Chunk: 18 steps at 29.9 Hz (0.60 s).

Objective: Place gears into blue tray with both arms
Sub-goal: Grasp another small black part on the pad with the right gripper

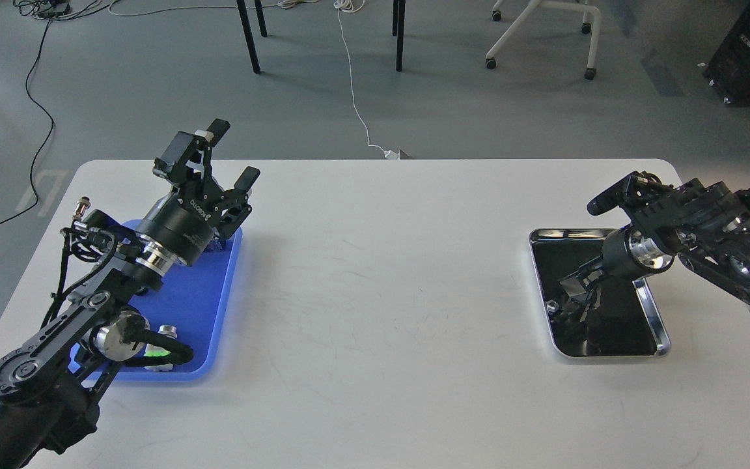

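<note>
The blue tray [187,305] lies at the table's left side, partly under my left arm. Over the tray's far end my left gripper [232,152] points up and away, open, with nothing between its fingers. At the right, my right gripper [570,296] reaches down into the silver-rimmed black tray [660,326], near its left half. Its dark fingers blend with the black tray floor and their reflection, so their state is unclear. No gears can be made out; any on the black floor or on the blue tray under my arm are hidden.
A small silver part with a green glow [160,344] sits at the blue tray's near end. A tiny pale piece [551,305] lies at the black tray's left rim. Chair legs and cables stand on the floor beyond the white table [381,312].
</note>
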### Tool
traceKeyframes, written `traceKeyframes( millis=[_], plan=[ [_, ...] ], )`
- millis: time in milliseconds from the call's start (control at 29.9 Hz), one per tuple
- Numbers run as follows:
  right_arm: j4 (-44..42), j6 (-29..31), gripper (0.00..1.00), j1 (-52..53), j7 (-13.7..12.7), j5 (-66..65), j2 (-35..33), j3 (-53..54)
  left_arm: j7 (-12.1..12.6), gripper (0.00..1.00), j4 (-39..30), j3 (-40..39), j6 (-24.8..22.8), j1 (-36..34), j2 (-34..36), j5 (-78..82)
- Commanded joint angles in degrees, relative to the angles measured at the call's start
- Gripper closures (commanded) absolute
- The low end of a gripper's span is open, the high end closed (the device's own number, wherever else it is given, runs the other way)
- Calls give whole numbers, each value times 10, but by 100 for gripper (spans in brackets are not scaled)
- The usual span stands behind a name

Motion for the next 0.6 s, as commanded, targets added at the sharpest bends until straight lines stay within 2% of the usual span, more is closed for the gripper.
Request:
traceKeyframes(
  millis=[0,201,368,568],
  plan=[
    [1,0,39,-3,0,0,-1,0,0,2,0,0,0,0,1,0],
    [1,2,42,-3,0,0,-2,-1,1,2,0,0,0,0,0,0],
    [2,2,59,-2,0,0,-3,-2,1,2,0,0,0,0,0,0],
    [4,2,70,-1,0,-1,-4,-2,1,2,0,0,0,0,0,0]
  ],
)
